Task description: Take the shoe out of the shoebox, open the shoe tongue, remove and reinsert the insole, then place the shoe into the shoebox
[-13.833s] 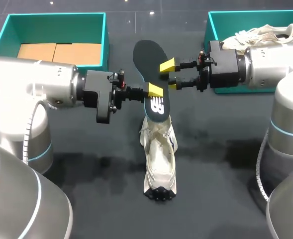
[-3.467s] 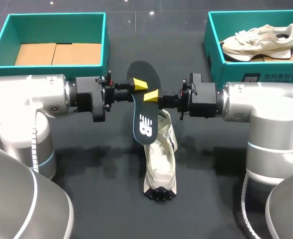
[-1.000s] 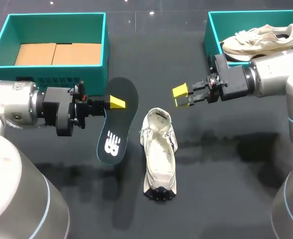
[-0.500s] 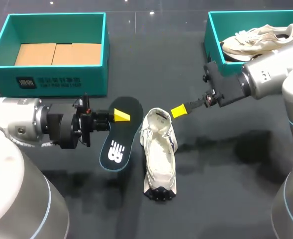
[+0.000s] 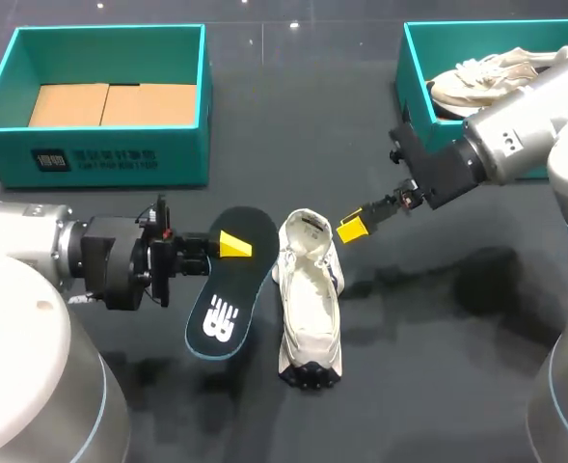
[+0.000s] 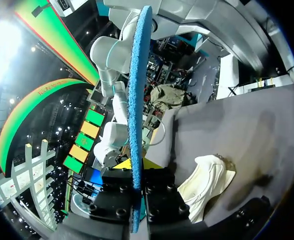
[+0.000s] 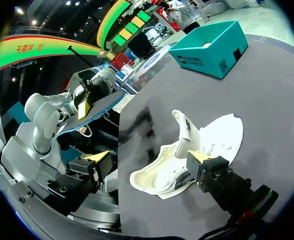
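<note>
right hand (image 5: 349, 229) had released, wide open by the shoe (image 5: 308, 299); left hand (image 5: 228, 245) alone gripped the insole (image 5: 228, 289) for reinsertion.

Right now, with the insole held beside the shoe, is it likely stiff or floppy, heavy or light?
Probably springy, not limp: pinched toward one end by the left jaws, the insole runs nearly straight in the left wrist view. Likely light, since edge-on it looks thin. It could flex when pressed into the shoe.

Dark bench (image 5: 438, 386), seen from above: a smooth, faintly glossy surface spanning the whole view, marked by soft shadows (image 5: 476, 265) and blurred reflections.
</note>
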Robot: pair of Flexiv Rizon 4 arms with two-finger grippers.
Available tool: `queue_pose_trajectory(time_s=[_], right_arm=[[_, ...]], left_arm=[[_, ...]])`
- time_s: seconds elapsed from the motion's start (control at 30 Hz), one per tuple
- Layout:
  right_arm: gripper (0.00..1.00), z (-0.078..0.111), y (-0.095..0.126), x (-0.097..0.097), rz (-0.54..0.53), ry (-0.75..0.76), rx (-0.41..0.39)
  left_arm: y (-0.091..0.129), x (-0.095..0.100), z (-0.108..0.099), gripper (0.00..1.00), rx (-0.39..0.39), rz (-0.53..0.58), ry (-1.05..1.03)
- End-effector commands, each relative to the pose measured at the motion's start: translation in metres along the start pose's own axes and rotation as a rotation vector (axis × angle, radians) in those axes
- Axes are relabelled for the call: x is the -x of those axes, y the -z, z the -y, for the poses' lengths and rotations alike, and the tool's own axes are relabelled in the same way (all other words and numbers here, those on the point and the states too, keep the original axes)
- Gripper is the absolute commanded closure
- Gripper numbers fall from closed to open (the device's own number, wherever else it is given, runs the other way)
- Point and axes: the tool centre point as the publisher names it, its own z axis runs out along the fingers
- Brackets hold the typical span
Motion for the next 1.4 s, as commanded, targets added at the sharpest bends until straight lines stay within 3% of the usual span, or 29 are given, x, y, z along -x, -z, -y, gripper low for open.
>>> queue_pose_trajectory(time_s=[0.03,0.27,0.47,0.57,1.0,1.1,1.2,1.3,1.33,1.4], right_arm=[[0.0,0.019,-0.008,-0.002,0.091,0.113,-0.074],[0.0,0.053,-0.001,0.002,0.14,0.204,-0.048],[0.0,0.062,0.0,-0.013,0.243,0.306,-0.098],[0.0,0.069,-0.01,-0.016,0.342,0.29,-0.194],[0.0,0.069,-0.01,-0.016,0.342,0.29,-0.194],[0.0,0.08,-0.01,-0.011,0.366,0.348,-0.21],[0.0,0.089,-0.01,-0.009,0.388,0.378,-0.233],[0.0,0.092,-0.015,-0.008,0.406,0.444,-0.286],[0.0,0.092,-0.02,-0.01,0.445,0.473,-0.344],[0.0,0.092,-0.02,-0.01,0.445,0.473,-0.344]], left_arm=[[-0.011,-0.015,-0.001,1.0,-0.016,0.019,0.04],[-0.017,-0.029,0.0,1.0,-0.045,0.021,0.118],[-0.026,-0.04,0.006,1.0,-0.099,-0.002,0.181],[-0.028,-0.044,0.009,1.0,-0.093,-0.019,0.208],[-0.028,-0.044,0.009,1.0,-0.093,-0.019,0.208],[-0.022,-0.044,0.009,1.0,-0.08,-0.003,0.215],[-0.018,-0.045,0.008,1.0,-0.063,0.006,0.231],[-0.019,-0.046,0.008,1.0,-0.115,-0.001,0.299],[-0.021,-0.046,0.009,1.0,-0.114,-0.014,0.296],[-0.021,-0.046,0.009,1.0,-0.114,-0.014,0.296]])
